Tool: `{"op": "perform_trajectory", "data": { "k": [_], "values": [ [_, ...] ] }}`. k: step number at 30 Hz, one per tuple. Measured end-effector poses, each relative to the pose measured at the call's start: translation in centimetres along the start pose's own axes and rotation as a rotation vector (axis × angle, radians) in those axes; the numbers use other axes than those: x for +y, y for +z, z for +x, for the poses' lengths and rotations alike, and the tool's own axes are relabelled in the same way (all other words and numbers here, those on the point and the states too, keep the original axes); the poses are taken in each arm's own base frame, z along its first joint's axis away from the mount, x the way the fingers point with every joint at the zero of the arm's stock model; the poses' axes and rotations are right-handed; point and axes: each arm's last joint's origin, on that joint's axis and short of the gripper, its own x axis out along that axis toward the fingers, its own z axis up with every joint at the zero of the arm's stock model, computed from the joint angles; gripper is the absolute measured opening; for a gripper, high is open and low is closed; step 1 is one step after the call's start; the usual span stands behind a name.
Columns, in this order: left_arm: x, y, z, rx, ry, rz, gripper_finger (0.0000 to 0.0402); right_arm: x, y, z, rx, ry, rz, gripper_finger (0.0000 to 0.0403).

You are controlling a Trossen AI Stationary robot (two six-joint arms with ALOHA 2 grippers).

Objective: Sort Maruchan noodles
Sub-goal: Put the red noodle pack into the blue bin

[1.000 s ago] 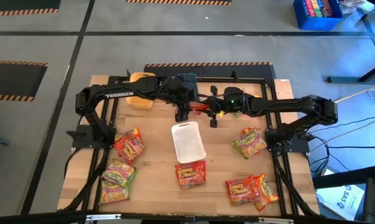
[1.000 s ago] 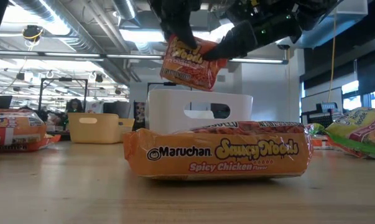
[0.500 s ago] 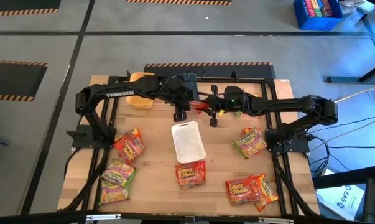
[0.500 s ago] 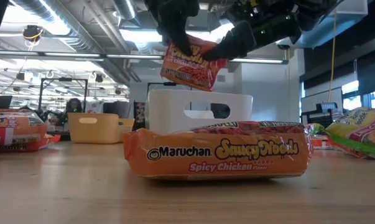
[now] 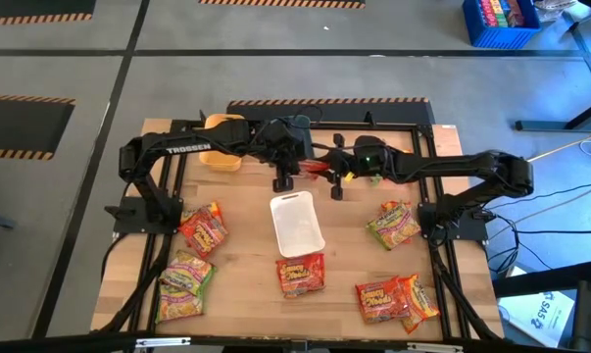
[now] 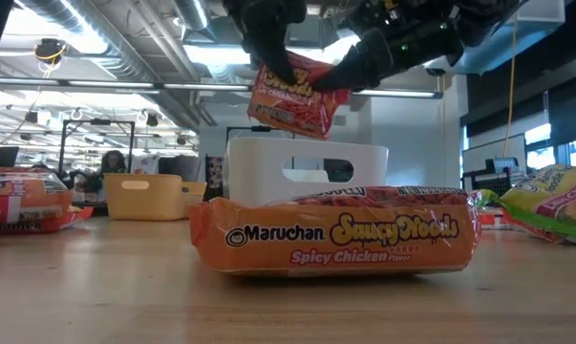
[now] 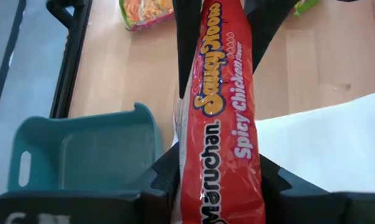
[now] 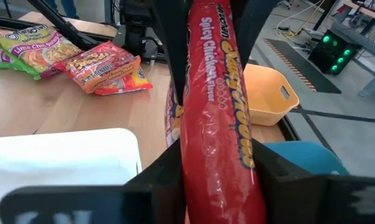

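On table [image 5: 236, 265]: about 9 pkts [image 5: 301, 274], 1 white tray [image 5: 296, 224].

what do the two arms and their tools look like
Both arms are black and jointed. The left arm carries white TROSSEN lettering. The right arm shows a green light near its wrist. Each tool has two dark, flat fingers. Thin cables run along the links.
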Motion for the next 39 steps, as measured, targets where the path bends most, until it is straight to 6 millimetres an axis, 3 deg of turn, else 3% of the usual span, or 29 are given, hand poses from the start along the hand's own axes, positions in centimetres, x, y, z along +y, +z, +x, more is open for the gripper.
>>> {"op": "perform_trajectory", "data": {
  "k": [6,10,16,24,30,35,39],
  "values": [
    [0.1,-0.1,0.0,0.014,0.028,0.018,0.0107,-0.1,0.3,-0.5,-0.002,-0.021,0.006,0.0183],
    [1.1,-0.3,0.0,0.035,0.108,0.029,0.0107,-0.3,1.8,-2.5,-0.042,-0.070,-0.002,0.0220],
    [4.7,-1.2,-0.1,0.051,0.152,0.010,0.0106,-0.1,2.9,-5.7,-0.040,-0.076,-0.005,0.0241],
    [11.5,-2.3,-0.5,-0.063,0.188,0.025,0.0106,0.4,0.8,-5.7,0.027,-0.058,-0.024,0.0241],
    [16.4,-4.3,2.8,-0.094,0.133,-0.061,0.0111,0.9,-0.9,-5.5,0.069,-0.045,-0.020,0.0241],
    [18.2,-6.1,6.1,-0.025,0.098,-0.095,0.0112,1.2,-2.2,-5.5,0.108,-0.034,-0.015,0.0241],
    [19.1,-6.8,7.4,-0.031,0.083,-0.111,0.0113,1.5,-3.2,-5.4,0.085,-0.040,-0.017,0.0241]
  ]
}}
